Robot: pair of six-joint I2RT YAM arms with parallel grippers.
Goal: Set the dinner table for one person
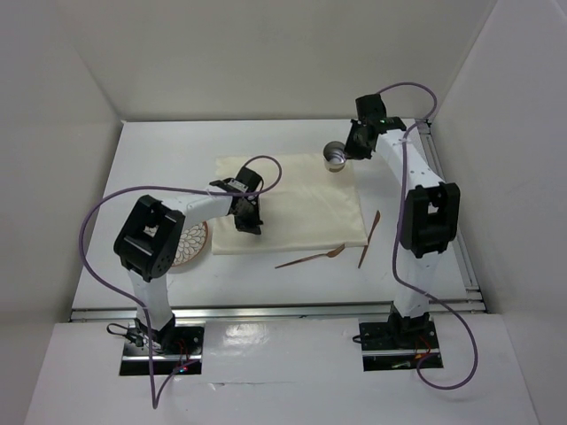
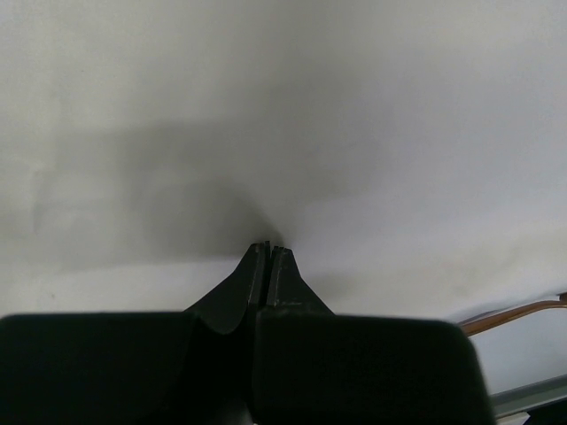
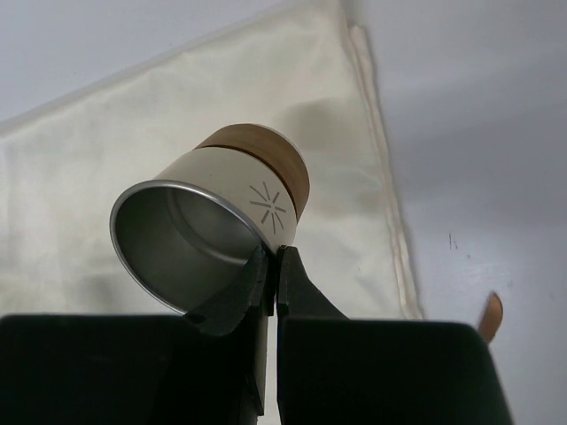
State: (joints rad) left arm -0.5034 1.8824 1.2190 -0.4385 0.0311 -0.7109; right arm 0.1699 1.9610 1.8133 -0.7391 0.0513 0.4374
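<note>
Surface (image 1: 266, 288): plain white, fills the middle of the top view, with white walls to the left, right and top of frame. Both arm bases sit at its bottom edge.

Lower left: round patterned plate (image 1: 190, 248) on the surface, just left of the placemat and partly hidden under the left arm.

Lower centre: wooden fork (image 1: 310, 258) lies slanted on the surface just below the placemat's bottom edge, its head end near the lower right corner. A second wooden utensil (image 1: 368, 237) lies slanted just right of the placemat; kind unclear.

Centre: cream placemat (image 1: 301, 199) lies flat, slightly wrinkled.

Left fingers (image 1: 248, 221) are over the placemat's left part. In the wrist view these fingers (image 2: 264, 261) are pressed fully together with nothing between them. Their tips are low over pale cloth; contact cannot be told.

Upper right: right fingers (image 1: 348, 149) are at the placemat's top right corner. In the wrist view they (image 3: 285, 270) are pinched on the rim of a cup (image 3: 226, 208), one finger inside and one outside. The cup (image 1: 335, 155) has a metal interior, a cream wall with a starburst mark and a brown band at the base. It is tilted, mouth toward the wrist camera, over the placemat. Whether its base touches the cloth cannot be told.
</note>
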